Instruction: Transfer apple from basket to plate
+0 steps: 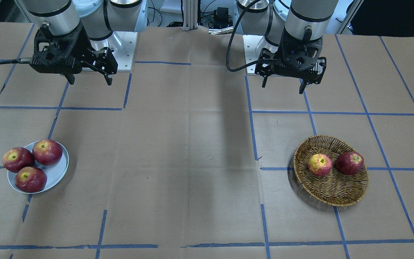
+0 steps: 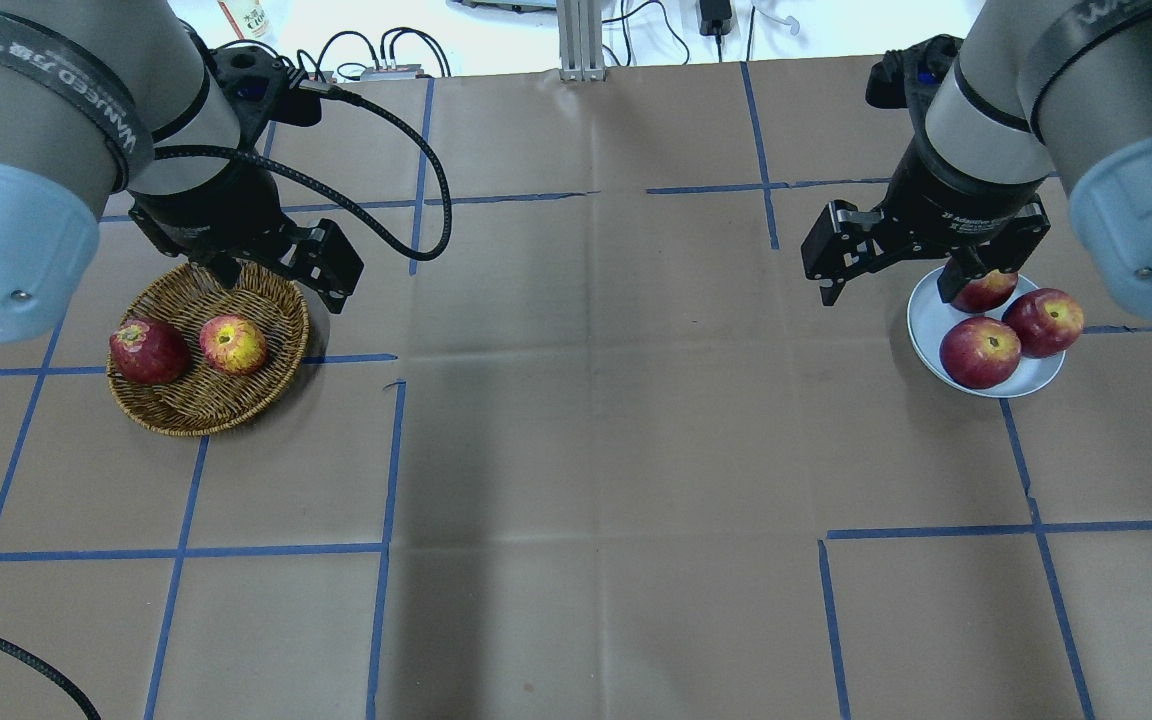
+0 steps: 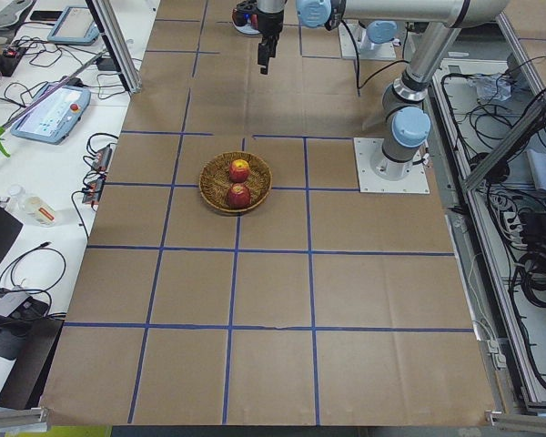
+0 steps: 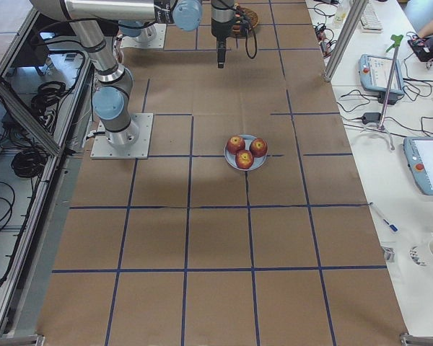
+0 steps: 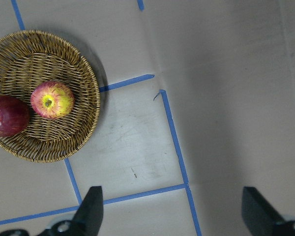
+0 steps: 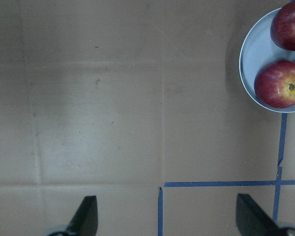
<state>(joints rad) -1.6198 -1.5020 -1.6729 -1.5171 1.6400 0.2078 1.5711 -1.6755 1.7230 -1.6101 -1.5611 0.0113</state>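
The apple (image 1: 320, 164), streaky pink-red with a broad yellow patch, lies in the wicker basket (image 1: 336, 189) beside a darker red apple (image 1: 350, 163). The apple (image 2: 233, 344) and basket (image 2: 191, 408) also show in the overhead view, and the apple (image 5: 52, 100) in the left wrist view. My left gripper (image 1: 283, 86) is open and empty, raised above the table behind the basket. The pale blue-grey plate (image 1: 56, 176) holds three dark red apples (image 1: 47, 152), one overhanging its rim. My right gripper (image 1: 90, 81) is open and empty, raised behind the plate (image 2: 926, 322).
The table is covered in brown paper with a blue tape grid (image 1: 252, 136). Both arm bases (image 1: 124, 46) stand at the robot's edge. Desks with tablets and cables (image 3: 50, 109) line the far side beyond the table edge.
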